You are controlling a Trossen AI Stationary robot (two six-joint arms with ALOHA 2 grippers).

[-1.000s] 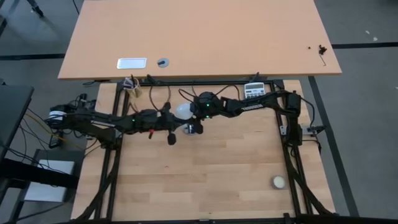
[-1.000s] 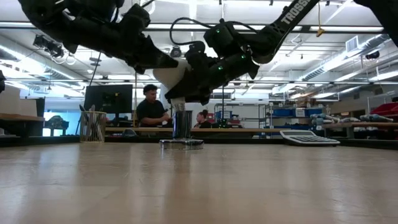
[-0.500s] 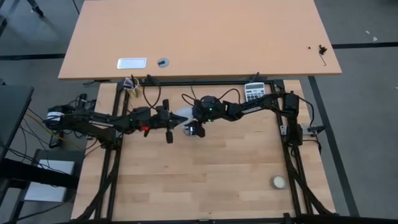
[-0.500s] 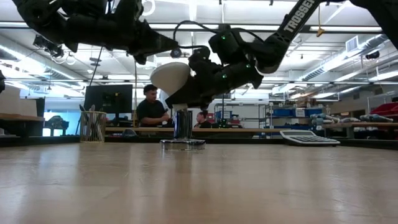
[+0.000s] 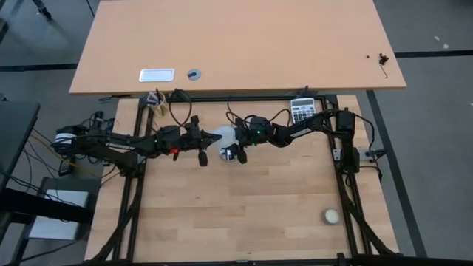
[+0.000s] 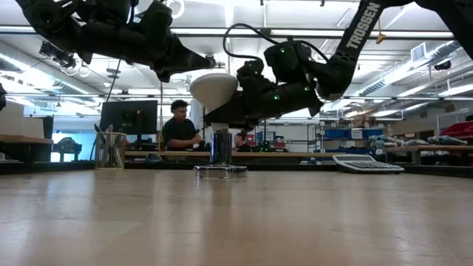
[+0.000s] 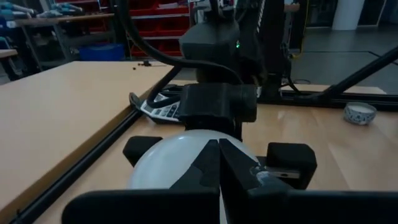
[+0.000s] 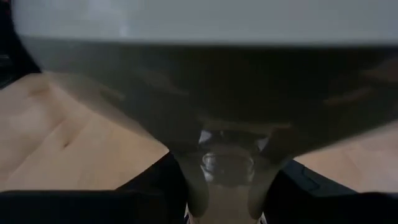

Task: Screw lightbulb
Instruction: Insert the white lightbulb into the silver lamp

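1. Right gripper (image 5: 232, 142) clamps the bulb (image 5: 222, 134) near table centre, toward the far edge.
2. Bulb (image 6: 214, 87) is tilted, dome up-left, narrow end down over the socket (image 6: 220, 154).
3. Socket stands upright on the table (image 6: 236, 222).
4. Left gripper (image 5: 201, 145), fingers pressed together, hangs just left of the bulb.
5. Calculator (image 5: 301, 109) lies at far right; a small bowl (image 5: 330, 216) sits near right.

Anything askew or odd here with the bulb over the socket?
Yes: the lightbulb is tilted, its dome leaning off to one side above the upright socket rather than standing straight on it. The right gripper holds it; the left gripper is shut beside it.
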